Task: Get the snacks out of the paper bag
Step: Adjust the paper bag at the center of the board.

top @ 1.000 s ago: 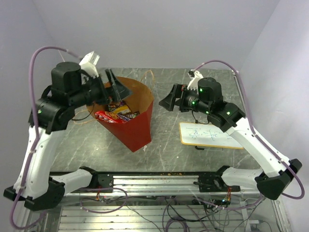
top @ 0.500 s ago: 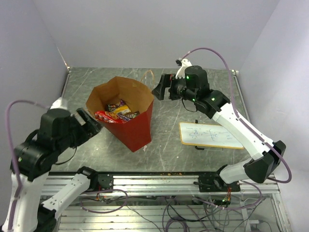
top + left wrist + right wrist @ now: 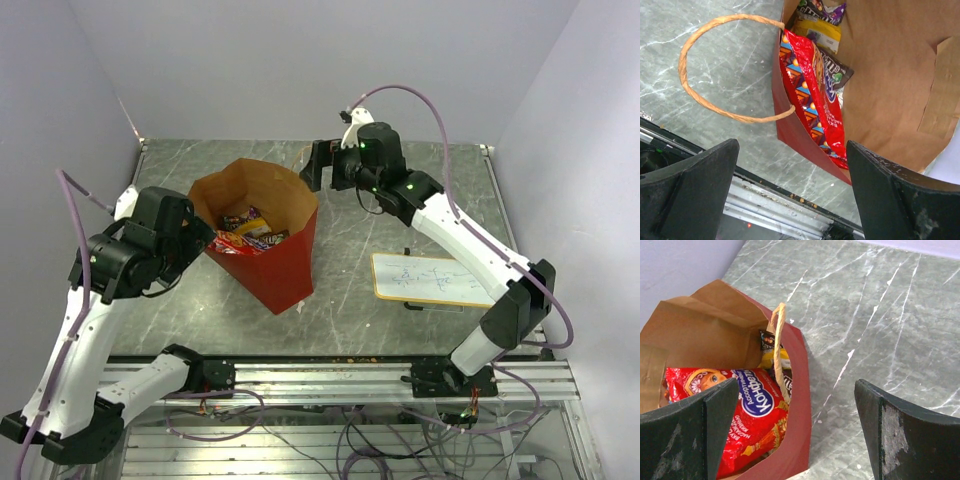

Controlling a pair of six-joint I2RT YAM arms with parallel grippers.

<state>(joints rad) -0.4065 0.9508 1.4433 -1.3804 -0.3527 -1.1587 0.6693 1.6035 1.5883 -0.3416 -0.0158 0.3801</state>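
The paper bag (image 3: pixel 282 268) stands open at the table's middle left, red outside and brown inside. The snacks (image 3: pixel 245 232) lie in its bottom. The left wrist view shows a large red packet (image 3: pixel 812 90), a yellow one (image 3: pixel 822 32) and a dark purple one (image 3: pixel 834 71) inside, with a loop handle (image 3: pixel 695 95) lying outward. My left gripper (image 3: pixel 197 235) is open and empty at the bag's left rim (image 3: pixel 800 142). My right gripper (image 3: pixel 314 170) is open and empty above the bag's far right rim, near its other handle (image 3: pixel 779 350). The red packet (image 3: pixel 740 410) shows below it.
A wood-framed white board (image 3: pixel 435 280) lies on the grey marble table (image 3: pixel 350 270) to the bag's right. A metal rail (image 3: pixel 330 375) runs along the near edge. Purple walls stand at the back and sides.
My right gripper has moved left to the bag's far right rim. My left gripper left the bag's far rim, dropped back to the near left, then came up to the bag's left side.
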